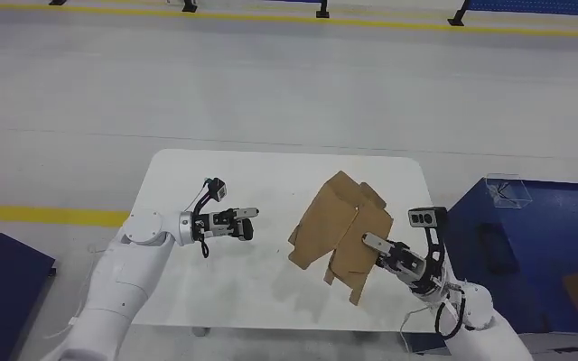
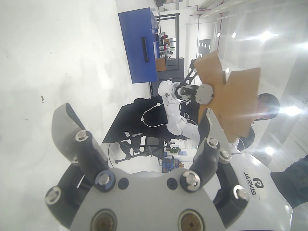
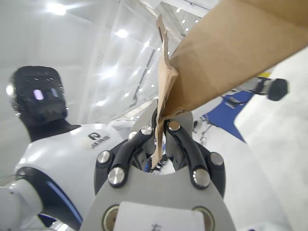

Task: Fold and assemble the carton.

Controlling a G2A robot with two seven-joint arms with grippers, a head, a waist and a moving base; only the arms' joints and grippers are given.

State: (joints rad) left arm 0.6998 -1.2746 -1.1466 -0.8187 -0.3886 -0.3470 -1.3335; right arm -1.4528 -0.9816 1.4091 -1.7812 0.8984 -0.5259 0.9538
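A flat brown carton (image 1: 341, 233) is held up off the white table (image 1: 271, 171), its flaps spread. My right gripper (image 1: 368, 241) is shut on the carton's near edge; in the right wrist view the cardboard (image 3: 204, 56) runs between the two fingers (image 3: 144, 131). My left gripper (image 1: 251, 217) hovers over the table's left half, a short way left of the carton, open with nothing between its fingers (image 2: 69, 118). From the left wrist view the carton (image 2: 235, 92) and the right arm's gripper (image 2: 204, 94) show farther off.
A blue cabinet (image 1: 528, 253) stands just right of the table, with a small clear box (image 1: 506, 189) on top. The table's left and front parts are bare. A yellow floor line (image 1: 54, 215) runs at the left.
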